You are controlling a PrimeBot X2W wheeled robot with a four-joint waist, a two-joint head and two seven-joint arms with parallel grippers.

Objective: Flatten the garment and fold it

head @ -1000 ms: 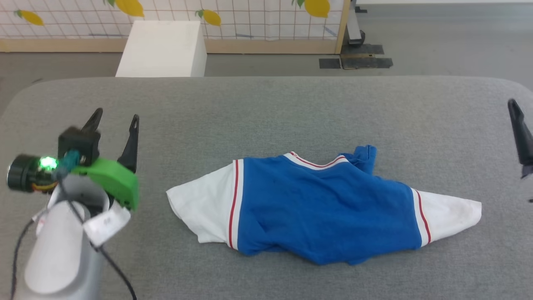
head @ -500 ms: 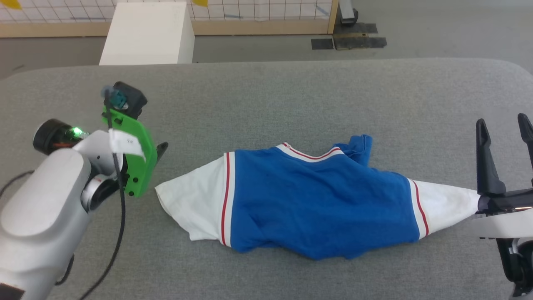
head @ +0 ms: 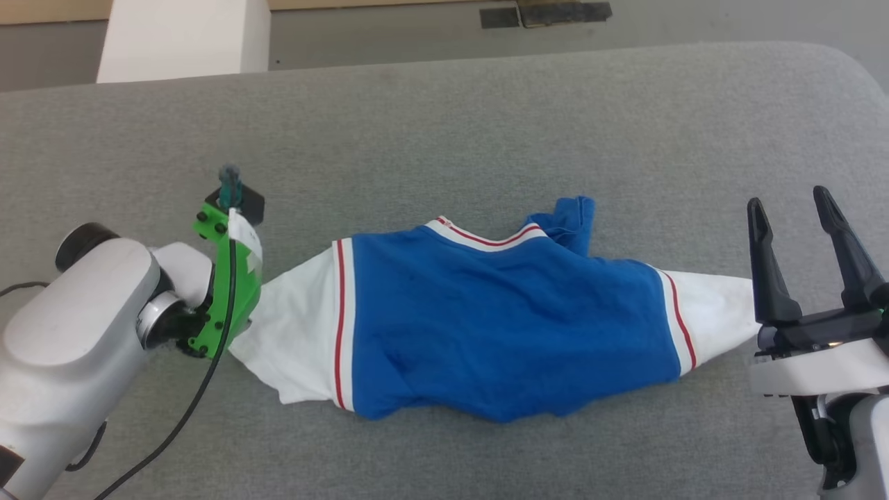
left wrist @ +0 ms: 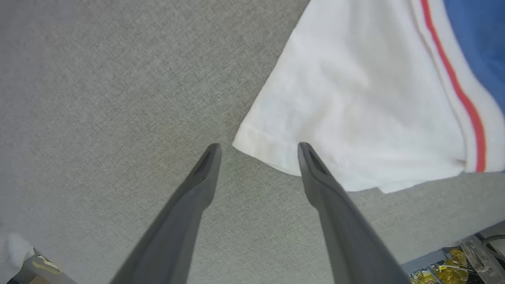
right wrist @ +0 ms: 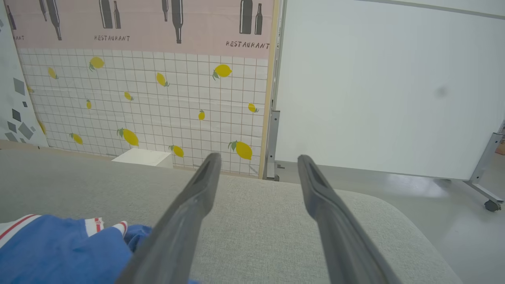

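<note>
Head view: found garment (head: 500, 326) lying crumpled on table (head: 444, 125). Noted left gripper (left wrist: 258, 146) spread wide at left sleeve hem (left wrist: 252, 142); right gripper (head: 787, 198) likewise parted, empty, just beside right sleeve (head: 722, 305).

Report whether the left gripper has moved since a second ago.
Yes. Judged against the garment, the left gripper has moved right, up to the tip of its white sleeve.
</note>
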